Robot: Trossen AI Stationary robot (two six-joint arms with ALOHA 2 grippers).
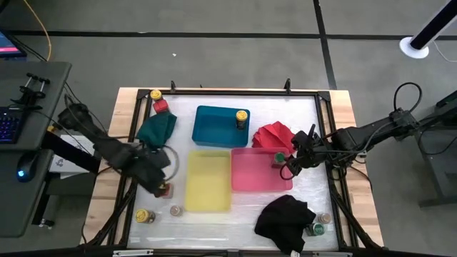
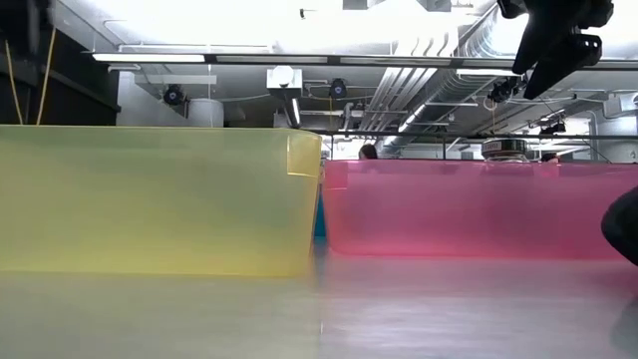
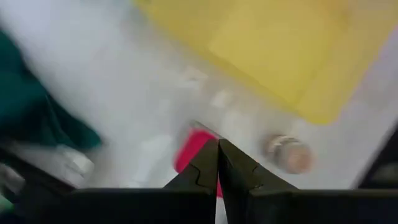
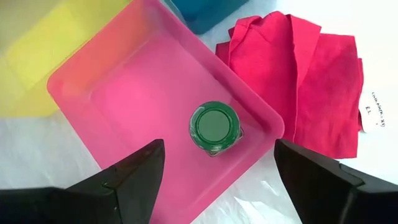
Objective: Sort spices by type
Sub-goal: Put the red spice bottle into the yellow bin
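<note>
Nearest the front edge of the worktop (image 1: pixel 314 107), a yellow-lidded jar (image 1: pixel 145 215) and a silvery-lidded jar (image 1: pixel 176 210) wait by the yellow tray (image 1: pixel 208 180); beside a black cloth (image 1: pixel 284 220) stand another silvery-lidded jar (image 1: pixel 324 218) and a green-lidded jar (image 1: pixel 317 229).

The left end effector (image 3: pixel 217 163), fingers pressed together, hangs over a red-lidded jar (image 3: pixel 194 154), probably the next pick, which calls for spreading first.

The right end effector (image 4: pixel 214 165), spread wide and empty, hovers above a green-lidded spice jar (image 4: pixel 214 129) standing in the pink tray (image 4: pixel 124 81); that placement looks done.

Farther back, one yellow-lidded jar (image 1: pixel 242 118) sits in the blue tray (image 1: pixel 211 125); a yellow and red pair (image 1: pixel 158 100) remains at the far left corner.

Nine jars show; three trays.
</note>
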